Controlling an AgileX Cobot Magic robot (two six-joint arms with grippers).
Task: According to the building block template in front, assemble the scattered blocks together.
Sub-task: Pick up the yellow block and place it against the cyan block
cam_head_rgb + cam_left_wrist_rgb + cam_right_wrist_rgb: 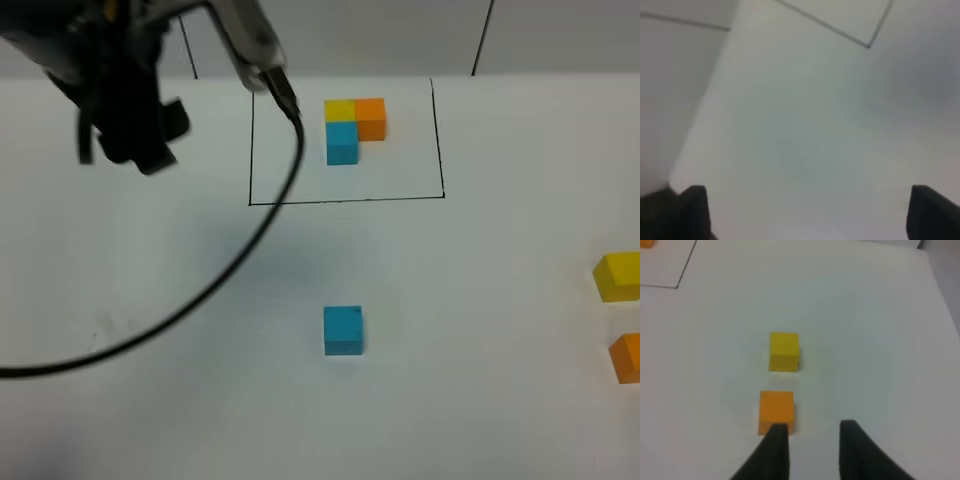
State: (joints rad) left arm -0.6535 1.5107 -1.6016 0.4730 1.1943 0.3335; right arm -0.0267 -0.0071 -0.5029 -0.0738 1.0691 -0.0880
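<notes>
From the high camera: the white counter [120,380] carries the building block template [352,125], an L of joined yellow, orange and cyan cubes inside a thin black drawn frame [345,200] at the far middle. The loose cyan cube [343,330] sits alone, nearer the camera than the frame and roughly in line with the template. The loose yellow cube [620,276] and the loose orange cube [628,357] lie close together but apart at the right edge, half cut off, well away from the cyan one. My left arm [125,95] hangs blurred over the far left, its cable [250,250] looping across the counter. My right arm is out of sight here. From my left wrist: my left claw [810,215] is spread wide and empty, over bare counter with only a corner of the frame beyond, and no cube in sight. From my right wrist, which alone shows the edge cubes whole: my right claw [812,430] is drawn in narrow and holds nothing. The orange cube lies just ahead, overlapping one finger's tip rather than between the two, and I cannot tell if they touch. The yellow cube lies beyond it, nearly in line. Being cubes, they have no long axis. I judge my right arm nearer to both, and it must widen and shift sideways first.
</notes>
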